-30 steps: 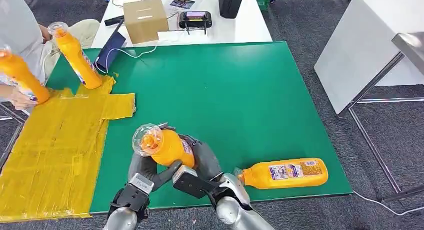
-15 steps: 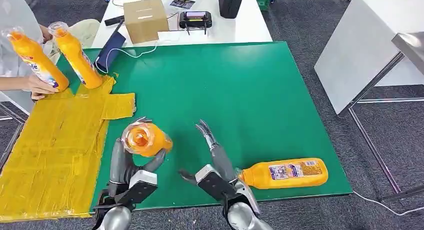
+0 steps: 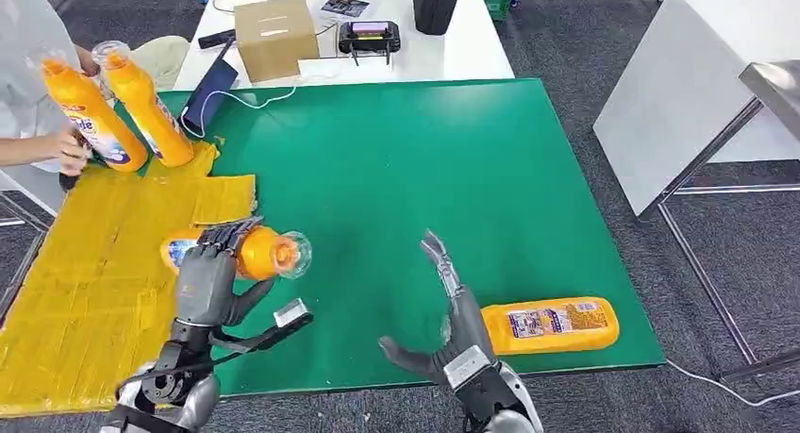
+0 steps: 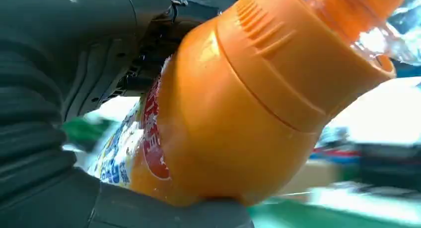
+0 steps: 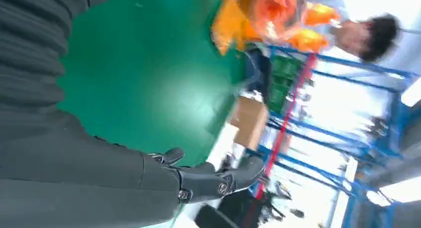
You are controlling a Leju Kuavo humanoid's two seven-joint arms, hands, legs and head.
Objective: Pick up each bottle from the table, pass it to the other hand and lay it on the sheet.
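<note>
the left hand is gripping 1 orange bottle sideways over the yellow sheet's right edge; the right hand is spreading its fingers wide, holding nothing.

Cardboard box on white table
</note>
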